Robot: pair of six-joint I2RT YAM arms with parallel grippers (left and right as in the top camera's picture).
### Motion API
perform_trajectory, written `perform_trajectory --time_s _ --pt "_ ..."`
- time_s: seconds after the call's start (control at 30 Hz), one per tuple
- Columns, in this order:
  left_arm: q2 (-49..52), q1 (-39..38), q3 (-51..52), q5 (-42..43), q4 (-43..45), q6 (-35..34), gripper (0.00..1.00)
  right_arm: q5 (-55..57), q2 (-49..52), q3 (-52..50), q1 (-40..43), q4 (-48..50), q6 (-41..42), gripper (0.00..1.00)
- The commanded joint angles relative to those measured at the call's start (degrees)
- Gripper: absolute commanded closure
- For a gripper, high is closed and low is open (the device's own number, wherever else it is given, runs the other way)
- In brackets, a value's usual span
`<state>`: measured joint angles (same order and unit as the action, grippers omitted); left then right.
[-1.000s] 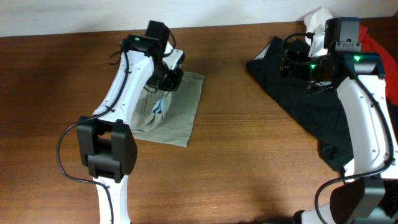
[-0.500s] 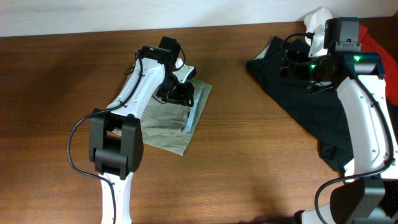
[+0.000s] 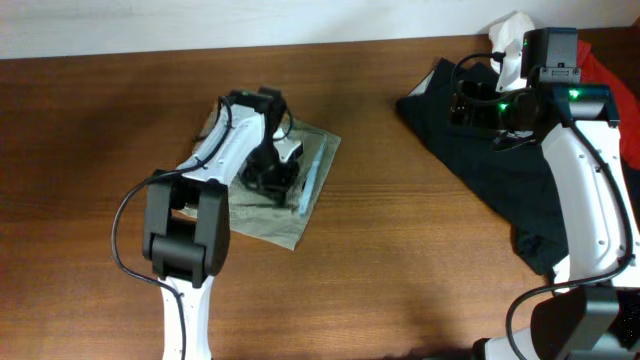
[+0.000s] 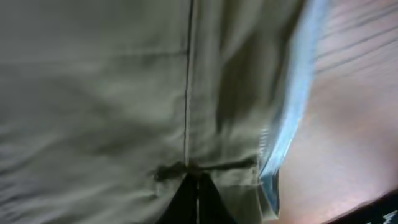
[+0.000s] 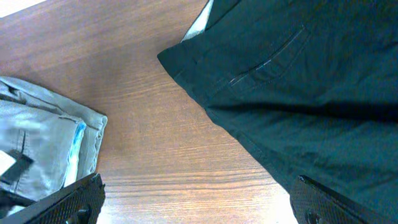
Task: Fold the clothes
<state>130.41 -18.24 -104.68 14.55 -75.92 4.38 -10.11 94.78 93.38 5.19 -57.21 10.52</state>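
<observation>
Two garments wait: your left gripper [image 3: 270,177] sits on the olive garment [image 3: 264,220], jaws hidden from you; the black garment [image 3: 480,165] lies under your right gripper [image 3: 470,108], jaws wide, empty.

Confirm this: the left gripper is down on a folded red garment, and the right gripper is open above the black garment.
Wrong colour. The folded garment under the left gripper is grey-green with a light blue edge, not red, as the overhead view shows. The right gripper is indeed open above the black garment.
</observation>
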Motion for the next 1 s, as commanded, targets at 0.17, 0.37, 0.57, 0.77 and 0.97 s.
perform_trajectory --time_s 0.17,0.37,0.57,0.77,0.97 --pt "0.2 -4.5 12.6 11.8 8.2 -0.3 0.99 0.3 -0.5 0.2 -0.3 0.0 0.0 0.01" --pt "-0.2 -4.3 -5.4 11.5 2.2 -0.8 1.0 0.3 -0.5 0.2 -0.3 0.0 0.0 0.01" --pt "2.8 -4.4 -9.8 9.5 17.9 -5.3 0.99 0.3 -0.5 0.2 -0.3 0.0 0.0 0.01" --pt "11.3 -4.5 -9.8 9.7 23.6 -5.3 0.98 0.3 -0.5 0.2 -0.3 0.0 0.0 0.01" --pt "11.3 -4.3 -23.3 12.6 11.2 -4.8 0.94 0.3 -0.5 0.2 -0.3 0.0 0.0 0.01"
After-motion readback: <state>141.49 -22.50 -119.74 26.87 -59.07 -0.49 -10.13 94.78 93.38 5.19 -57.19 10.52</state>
